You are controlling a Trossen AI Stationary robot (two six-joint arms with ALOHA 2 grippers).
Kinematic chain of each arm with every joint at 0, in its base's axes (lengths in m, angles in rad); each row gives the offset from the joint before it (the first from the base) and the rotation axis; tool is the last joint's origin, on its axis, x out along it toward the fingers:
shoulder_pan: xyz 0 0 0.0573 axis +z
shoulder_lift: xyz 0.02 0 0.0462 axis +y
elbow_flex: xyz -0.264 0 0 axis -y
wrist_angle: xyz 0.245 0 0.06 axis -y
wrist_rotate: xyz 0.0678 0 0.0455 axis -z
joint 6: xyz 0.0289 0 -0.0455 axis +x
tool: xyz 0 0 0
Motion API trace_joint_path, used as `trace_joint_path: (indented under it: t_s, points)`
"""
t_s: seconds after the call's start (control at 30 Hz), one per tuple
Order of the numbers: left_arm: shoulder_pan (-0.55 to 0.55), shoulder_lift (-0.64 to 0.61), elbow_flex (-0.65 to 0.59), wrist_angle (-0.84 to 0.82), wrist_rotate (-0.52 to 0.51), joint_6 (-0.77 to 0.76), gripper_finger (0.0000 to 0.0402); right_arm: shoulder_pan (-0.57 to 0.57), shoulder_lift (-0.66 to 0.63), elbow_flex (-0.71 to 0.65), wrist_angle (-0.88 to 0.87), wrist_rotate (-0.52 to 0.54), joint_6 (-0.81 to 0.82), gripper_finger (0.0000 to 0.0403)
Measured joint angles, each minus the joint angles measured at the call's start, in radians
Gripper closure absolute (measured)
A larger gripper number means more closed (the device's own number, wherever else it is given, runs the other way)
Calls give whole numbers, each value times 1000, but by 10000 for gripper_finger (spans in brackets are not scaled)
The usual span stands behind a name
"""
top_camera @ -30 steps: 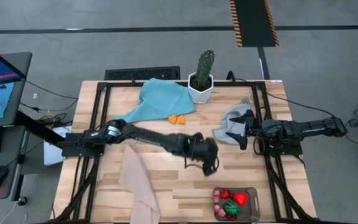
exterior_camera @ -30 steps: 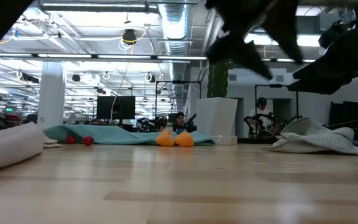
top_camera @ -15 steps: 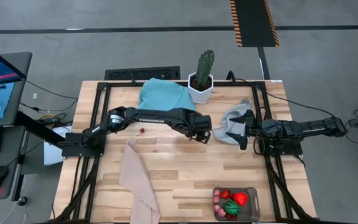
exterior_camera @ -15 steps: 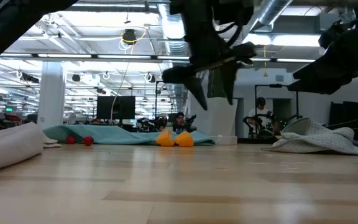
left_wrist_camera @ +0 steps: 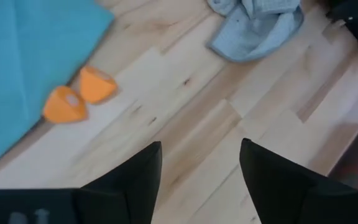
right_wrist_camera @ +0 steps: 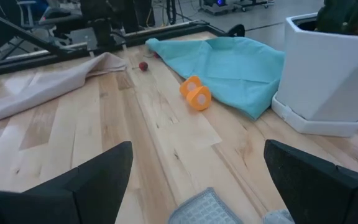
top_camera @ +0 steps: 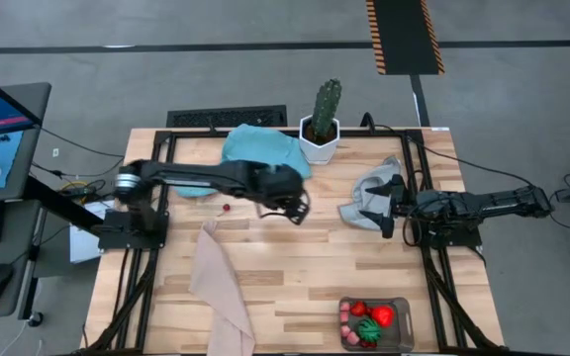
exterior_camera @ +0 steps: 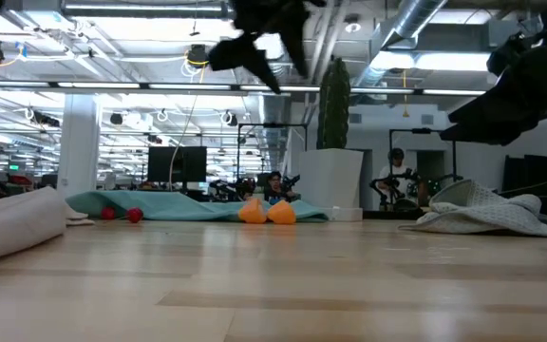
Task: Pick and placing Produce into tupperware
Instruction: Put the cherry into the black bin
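The two orange pieces (left_wrist_camera: 78, 95) lie side by side, touching, on bare wood right at the edge of the teal cloth (left_wrist_camera: 23, 68). In my left wrist view they sit off to one side of the fingers, not between them, so I judge I have to shift the left claw (left_wrist_camera: 197, 171) sideways toward the cloth before I lower it. That claw is empty, its fingers parted with clear wood showing between them, and it hangs above the table in the high view (top_camera: 283, 201), just by the cloth.

The left arm is plainly the nearer one. The right claw (right_wrist_camera: 197, 180) waits wide open and empty over the grey cloth (top_camera: 372, 198), farther from the oranges.

The tub (top_camera: 405, 305) stands near the table's front edge, well apart from the oranges, already holding red and pink pieces.
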Motion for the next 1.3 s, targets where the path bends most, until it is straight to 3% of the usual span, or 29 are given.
trace_joint_path:
  t_s: [0.23,0.33,0.5,0.73,0.93,1.1,1.3]
  points:
    - [4,-359,-519,302,-69,-3,218,0,0,0,-6,0,0,17]
    - [4,-482,-695,337,-107,-25,218,0,0,0,-6,0,0,17]
    - [4,-629,-888,333,-184,-132,218,0,0,0,-6,0,0,17]
    - [4,-680,-1030,324,-196,-176,218,0,0,0,-6,0,0,17]
    - [5,-671,-1090,379,-141,-189,218,0,0,0,-6,0,0,17]
    - [11,-636,-1129,329,-149,-333,218,0,0,0,-8,0,0,17]
    - [13,-634,-1170,372,-150,-345,218,0,0,0,-18,0,0,17]
